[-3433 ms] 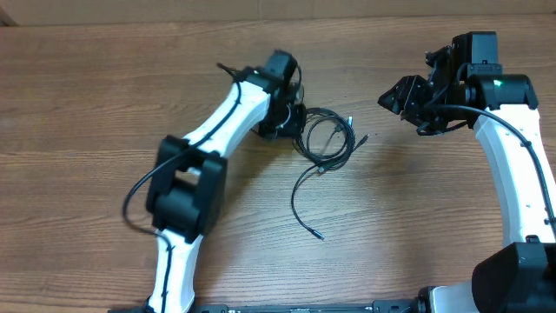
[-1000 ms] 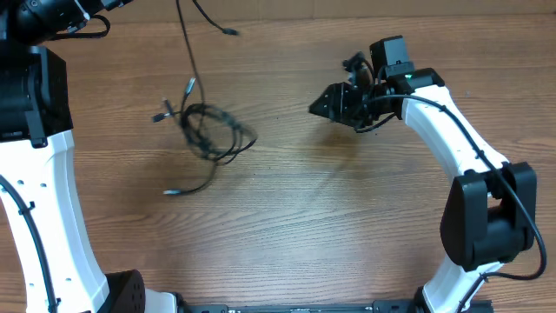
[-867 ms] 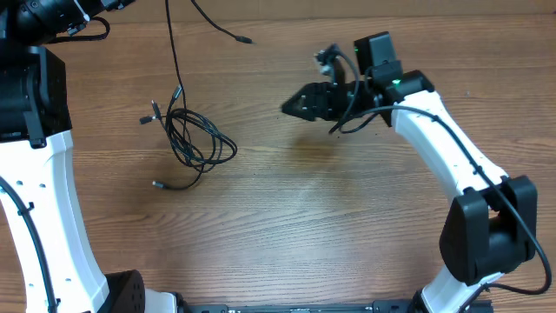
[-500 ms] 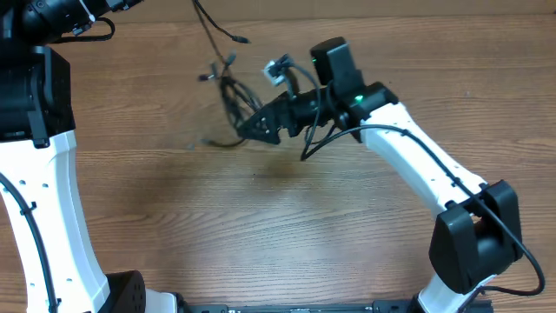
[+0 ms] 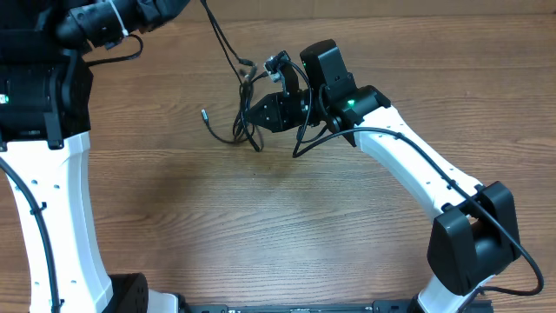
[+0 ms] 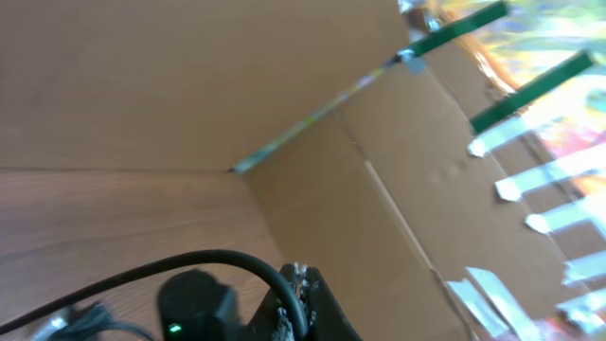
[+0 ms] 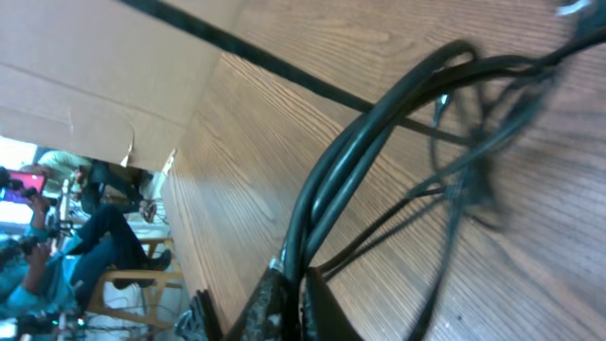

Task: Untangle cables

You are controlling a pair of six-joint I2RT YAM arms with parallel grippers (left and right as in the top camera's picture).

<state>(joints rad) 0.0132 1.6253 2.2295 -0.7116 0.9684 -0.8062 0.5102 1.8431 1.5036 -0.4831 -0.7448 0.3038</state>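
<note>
The table (image 5: pixel 261 226) is brown wood with long lines in it. A wall of brown cardboard (image 5: pixel 373 16) stands at its far edge. The left wrist camera looks up at more cardboard (image 6: pixel 142 76) with strips of green tape (image 6: pixel 454 28) stuck on it. Past the edge of the table, the right wrist camera shows a person (image 7: pixel 47 256) sitting on a chair (image 7: pixel 142 275).

The cables (image 5: pixel 239 130) are a loose black bunch near the far middle of the table. Two thin strands go up to the top edge, beside the end of the left arm (image 5: pixel 52 96). The right pincer (image 5: pixel 252 115) is pinching the cables. From its own camera, several strands (image 7: pixel 379 142) run straight in between its pressed fingers (image 7: pixel 275 303). The left pincer is pressed together too, and its own camera shows it holding a black cable.

One second ago the bunch hung further left, and the right arm was well away from it. Half a second ago the right pincer was spread wide just beside the bunch, and now it has closed on it
</note>
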